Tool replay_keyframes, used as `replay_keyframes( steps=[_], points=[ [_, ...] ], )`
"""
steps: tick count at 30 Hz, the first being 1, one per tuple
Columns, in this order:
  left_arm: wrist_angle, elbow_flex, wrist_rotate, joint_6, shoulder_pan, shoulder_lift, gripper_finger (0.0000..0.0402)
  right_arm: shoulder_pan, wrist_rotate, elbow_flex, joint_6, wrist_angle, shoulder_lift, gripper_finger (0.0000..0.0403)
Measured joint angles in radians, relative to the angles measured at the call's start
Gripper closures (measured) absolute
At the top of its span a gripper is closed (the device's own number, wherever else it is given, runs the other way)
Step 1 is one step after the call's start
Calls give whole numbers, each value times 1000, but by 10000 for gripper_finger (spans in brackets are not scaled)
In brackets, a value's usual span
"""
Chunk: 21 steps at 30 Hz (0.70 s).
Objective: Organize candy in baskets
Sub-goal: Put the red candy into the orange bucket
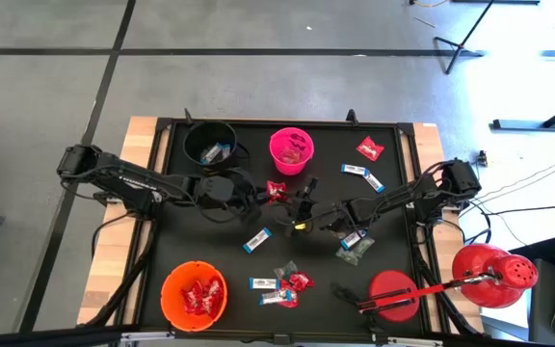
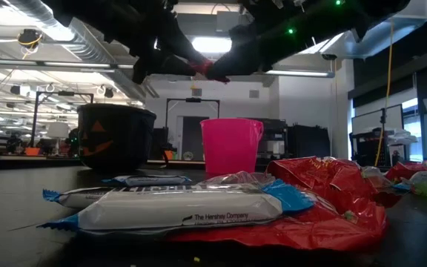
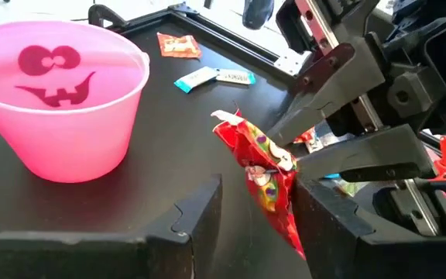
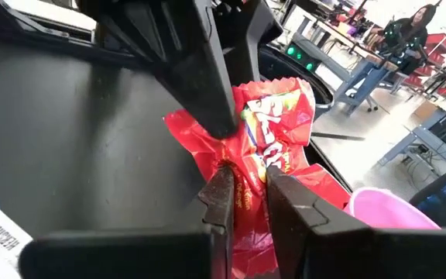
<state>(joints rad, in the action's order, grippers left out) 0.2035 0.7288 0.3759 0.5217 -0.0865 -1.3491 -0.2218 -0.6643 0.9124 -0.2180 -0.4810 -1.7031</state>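
A red shiny candy packet hangs above the table's middle between both grippers. My right gripper is shut on it. My left gripper comes from the table's left and stands open with the packet between its fingers. The pink basket stands just beyond them, the black basket at the far left, and the orange basket, holding red packets, at the near left. More candy lies loose on the mat, such as a blue-and-white bar. My right gripper pinches the packet's middle between its two fingers, coming almost level from the table's right. The packet is lifted clear of the table and stands roughly upright, its crimped end past the fingers. My left gripper has one finger lying against the packet's side. Its other finger stands clear of the packet.
Loose candy lies near the front, under the right arm and at the far right. A red domed object with holes and a red disc sit at the near right.
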Motion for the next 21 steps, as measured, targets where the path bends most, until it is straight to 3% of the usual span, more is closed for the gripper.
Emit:
replay_keyframes(
  steps=[11, 16, 21],
  points=[
    [22, 0, -1, -60, 13, -14, 265, 1, -3, 28, -25, 18, 0, 347],
    [23, 0, -3, -90, 12, -14, 309, 1, -2, 29, -28, 25, 0, 342],
    [9, 0, -1, -131, 0, -11, 372, 0, 3, 30, -57, 29, 0, 297]
  ],
)
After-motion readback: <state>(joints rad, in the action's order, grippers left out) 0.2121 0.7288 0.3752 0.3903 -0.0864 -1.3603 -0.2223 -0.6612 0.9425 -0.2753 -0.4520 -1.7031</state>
